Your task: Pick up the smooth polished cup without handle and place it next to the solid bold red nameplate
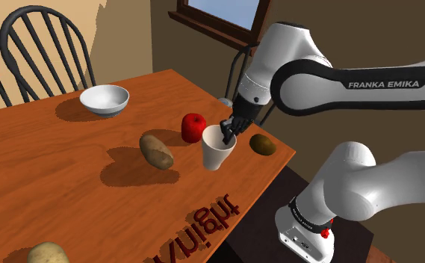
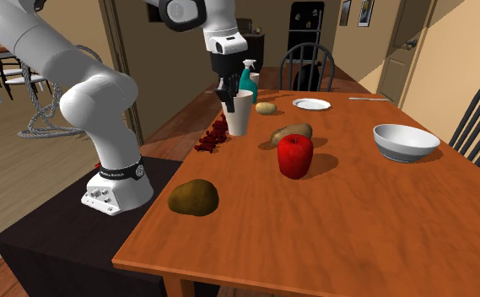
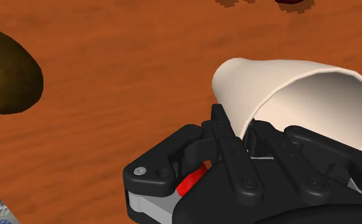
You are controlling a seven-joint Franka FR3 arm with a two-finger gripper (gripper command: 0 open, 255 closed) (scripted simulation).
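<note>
Going across the shoulder view from its left, we see a reddish-brown counter (image 1: 69, 172) with streaked wood grain. On it sits a round white bowl (image 1: 104, 99), smooth and shallow. Next comes a lumpy tan potato (image 1: 156, 150) with mottled skin, then a glossy red apple (image 1: 194, 128).

Near the apple is the cup (image 1: 218, 155). It is plain off-white and has no handle, a smooth cone tapering to a narrower base. It is close to the counter's edge on the stand's side. The black pincer (image 1: 226, 137) comes down onto its rim. In the wrist view the pincer (image 3: 236, 121) is clamped on the thin wall of the cup (image 3: 300, 89), one finger outside and the other inside the mouth. We cannot tell whether the base touches the counter.

Further right, near the corner, lies a dull brown egg-shaped lump (image 1: 262, 144). The nameplate (image 1: 201, 223) is a row of blocky dark-red letters standing by the counter's edge, low in the shoulder view and apart from the cup.
</note>
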